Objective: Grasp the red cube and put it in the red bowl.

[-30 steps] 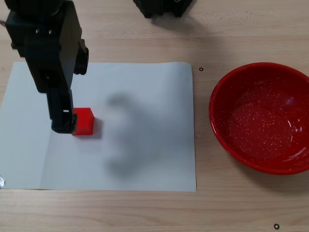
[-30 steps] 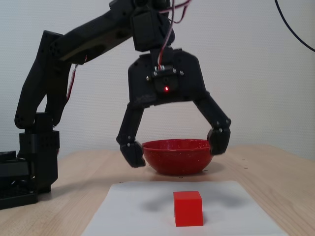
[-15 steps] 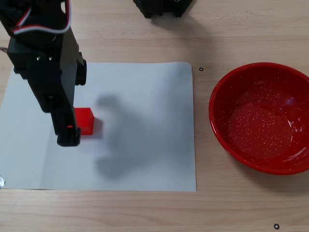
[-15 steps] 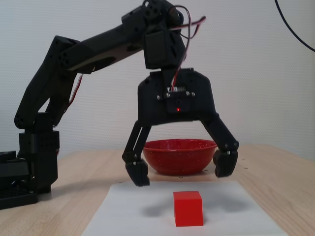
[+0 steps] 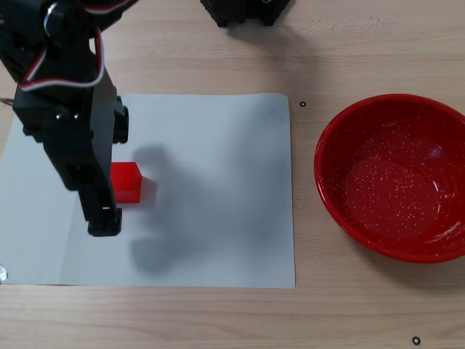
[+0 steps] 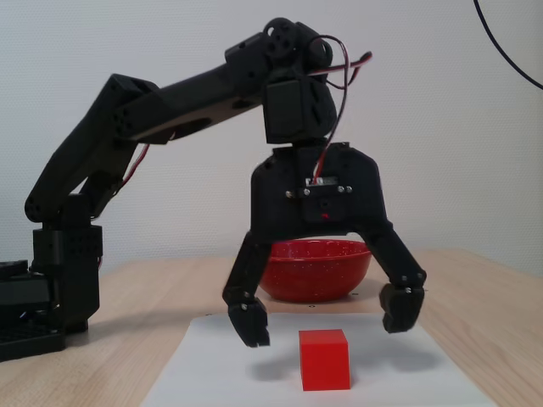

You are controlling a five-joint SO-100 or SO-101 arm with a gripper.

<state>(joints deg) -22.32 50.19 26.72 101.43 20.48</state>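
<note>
The red cube [image 6: 324,359] sits on a white paper sheet [image 6: 386,373]; in the top-down fixed view the arm hides the left part of the red cube [image 5: 128,182]. My gripper [image 6: 326,320] hangs open just above the cube, one fingertip on each side and neither touching it. Seen from above, the gripper [image 5: 100,174] overlaps the cube's left edge and one finger [image 5: 103,217] points toward the near edge. The red bowl [image 5: 396,178] stands empty at the right, off the paper, and the same bowl [image 6: 314,273] shows behind the gripper in the low fixed view.
The paper sheet [image 5: 218,189] covers the left and middle of the wooden table [image 5: 349,51]. The arm's base [image 6: 51,288] stands at the left in the low fixed view, and a black part of it [image 5: 243,11] reaches in at the top edge from above.
The gripper has come down from bowl height to just above the cube, staying wide open. Cube and bowl have not moved.
</note>
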